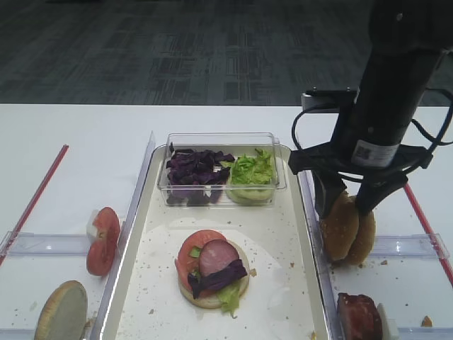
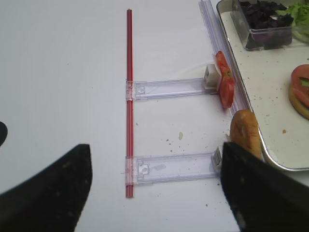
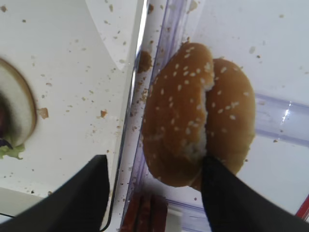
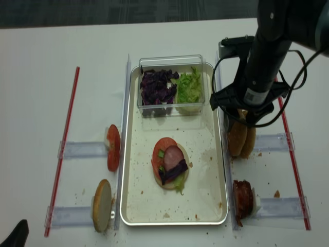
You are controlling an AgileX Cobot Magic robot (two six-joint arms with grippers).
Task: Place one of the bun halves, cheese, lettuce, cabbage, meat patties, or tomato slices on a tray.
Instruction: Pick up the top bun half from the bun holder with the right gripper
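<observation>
The bun half with the pale torn patch (image 1: 338, 227) (image 3: 176, 121) stands on edge in a clear holder just right of the tray (image 1: 283, 248) (image 4: 205, 180). A second sesame bun (image 3: 231, 121) leans against it. My right gripper (image 1: 345, 205) (image 3: 153, 162) is open and straddles the patched bun. One finger is wedged between the two buns and the other stands off its crust. My left gripper (image 2: 155, 147) hangs open over bare table at the left. On the tray lies a stack (image 1: 212, 269) of pale bun, tomato, meat, cabbage and lettuce. No cheese shows.
A clear box at the tray's far end holds cabbage (image 1: 195, 170) and lettuce (image 1: 253, 170). Tomato slices (image 1: 102, 241) and a flat bun disc (image 1: 62, 312) stand in holders left of the tray. Meat patties (image 1: 361, 315) stand at the right. Red rods (image 2: 129, 96) border the work area.
</observation>
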